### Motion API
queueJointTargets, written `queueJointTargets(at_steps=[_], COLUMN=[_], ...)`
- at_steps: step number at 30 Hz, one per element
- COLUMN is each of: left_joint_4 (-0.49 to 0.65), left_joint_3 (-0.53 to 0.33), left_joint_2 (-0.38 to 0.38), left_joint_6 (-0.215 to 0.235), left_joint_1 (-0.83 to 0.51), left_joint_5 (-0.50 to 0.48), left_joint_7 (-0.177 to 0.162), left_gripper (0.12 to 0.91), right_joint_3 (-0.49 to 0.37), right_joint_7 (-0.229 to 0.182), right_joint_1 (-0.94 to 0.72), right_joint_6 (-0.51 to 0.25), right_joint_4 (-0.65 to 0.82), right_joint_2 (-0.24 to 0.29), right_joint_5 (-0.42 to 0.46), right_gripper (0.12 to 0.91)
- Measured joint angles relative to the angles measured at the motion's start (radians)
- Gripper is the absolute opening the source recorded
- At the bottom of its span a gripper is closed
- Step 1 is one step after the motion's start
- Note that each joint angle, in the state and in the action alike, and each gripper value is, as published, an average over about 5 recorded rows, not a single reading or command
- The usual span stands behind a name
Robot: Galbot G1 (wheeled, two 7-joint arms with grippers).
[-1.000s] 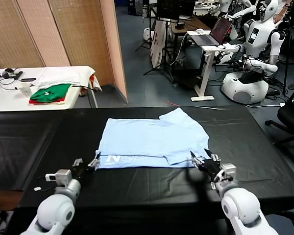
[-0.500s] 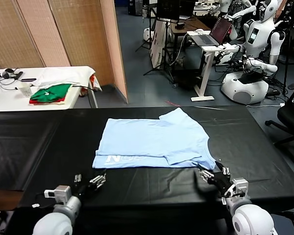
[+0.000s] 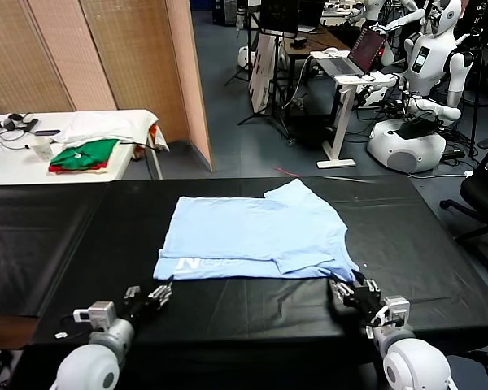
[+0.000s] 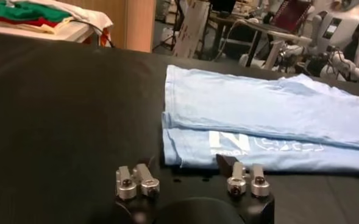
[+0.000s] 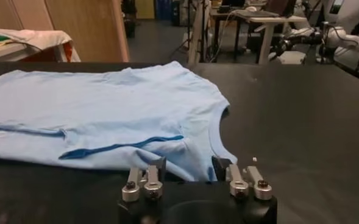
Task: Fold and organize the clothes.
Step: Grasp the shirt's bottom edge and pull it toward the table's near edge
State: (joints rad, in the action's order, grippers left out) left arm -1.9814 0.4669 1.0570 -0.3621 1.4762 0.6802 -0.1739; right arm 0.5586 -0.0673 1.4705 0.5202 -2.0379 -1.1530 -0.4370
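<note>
Regripping the pale sky-blue cotton T-shirt (image 3: 256, 236) needs both partly open, empty grippers, left (image 3: 149, 297) and right (image 3: 354, 292), closed at its near hem.

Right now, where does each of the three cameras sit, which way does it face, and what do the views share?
Head view: on the robot's head, facing forward and down at the black table; shows the left gripper and right gripper near the table's front edge.
Left wrist view: behind the left gripper, facing the T-shirt.
Right wrist view: behind the right gripper, facing the T-shirt's near corner.
Shared: the pale blue T-shirt lies in all three.
</note>
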Motion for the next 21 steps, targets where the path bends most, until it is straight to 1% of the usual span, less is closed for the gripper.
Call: queueJointTargets(at_steps=[1,3,10,14,16,21], left_joint_4=[-0.002,-0.011,-0.071,-0.114,-0.137,-0.192], left_joint_3=[0.0,-0.001,0.01,0.028,0.039,0.064], left_joint_2=[-0.002,-0.007,-0.039,-0.061,-0.072,-0.094], left_joint_6=[-0.001,-0.005,-0.029,-0.042,-0.048,-0.061], left_joint_1=[0.003,0.011,0.054,0.089,0.113,0.189], left_joint_5=[-0.001,-0.006,-0.061,-0.112,-0.135,-0.167], left_joint_7=[-0.001,-0.003,-0.037,-0.051,-0.055,-0.061], left_gripper=[0.166,0.148,0.146,0.146,0.146,0.146], right_joint_3=[0.003,0.008,0.025,0.035,0.04,0.047], right_joint_7=[-0.004,-0.011,-0.043,-0.059,-0.062,-0.066], right_joint_1=[0.004,0.015,0.055,0.076,0.086,0.113], right_joint_6=[0.014,0.042,0.145,0.204,0.215,0.216], right_joint_4=[-0.007,-0.025,-0.09,-0.131,-0.15,-0.192], right_joint_2=[0.004,0.014,0.051,0.072,0.079,0.085], right_joint_5=[-0.011,-0.03,-0.071,-0.099,-0.107,-0.113], right_gripper=[0.145,0.14,0.14,0.14,0.14,0.14])
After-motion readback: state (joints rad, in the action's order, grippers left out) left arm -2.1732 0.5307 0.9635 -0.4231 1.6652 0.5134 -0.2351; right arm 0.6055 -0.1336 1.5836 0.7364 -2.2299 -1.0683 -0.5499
